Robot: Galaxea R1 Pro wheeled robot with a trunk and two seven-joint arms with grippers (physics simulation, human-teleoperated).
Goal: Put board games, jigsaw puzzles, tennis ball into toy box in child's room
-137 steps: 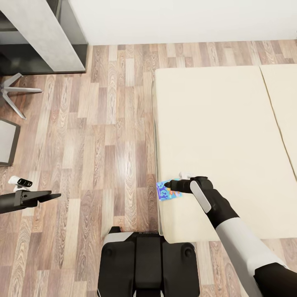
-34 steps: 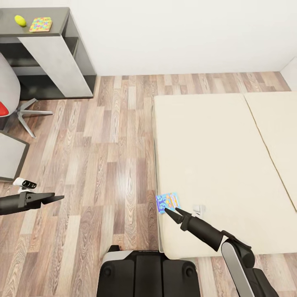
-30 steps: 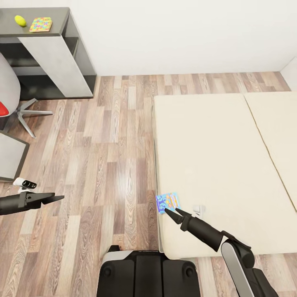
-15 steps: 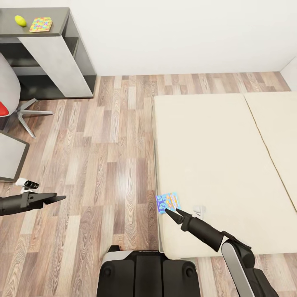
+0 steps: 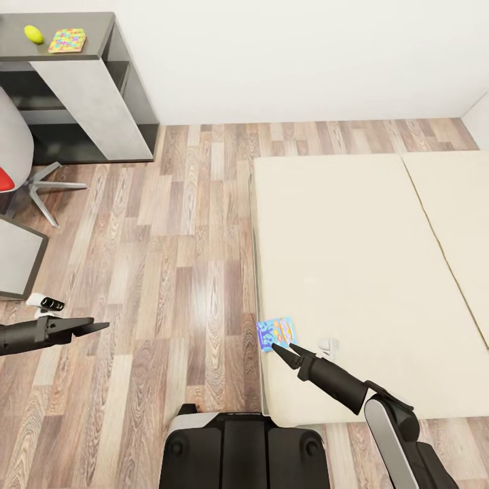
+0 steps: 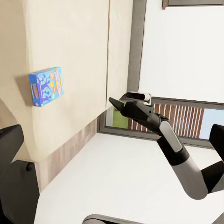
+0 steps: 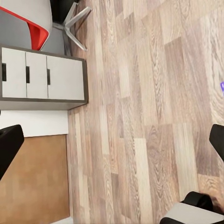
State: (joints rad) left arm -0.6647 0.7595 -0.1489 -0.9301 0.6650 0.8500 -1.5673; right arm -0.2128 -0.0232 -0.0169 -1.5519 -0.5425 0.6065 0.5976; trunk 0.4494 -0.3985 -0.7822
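— Where's the board game [image 5: 277,333]?
— At the bed [image 5: 353,272]'s near corner, overhanging its edge toward bare wooden floor [image 5: 170,272].
— The pincers?
— Right pincer [image 5: 282,350] spread wide, tips just beside the box. Left pincer [image 5: 95,326] open, empty, over the floor.

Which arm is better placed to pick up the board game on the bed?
Right. The right gripper hovers at the near edge of the board game on the bed, while the left gripper hangs over the floor, well away.
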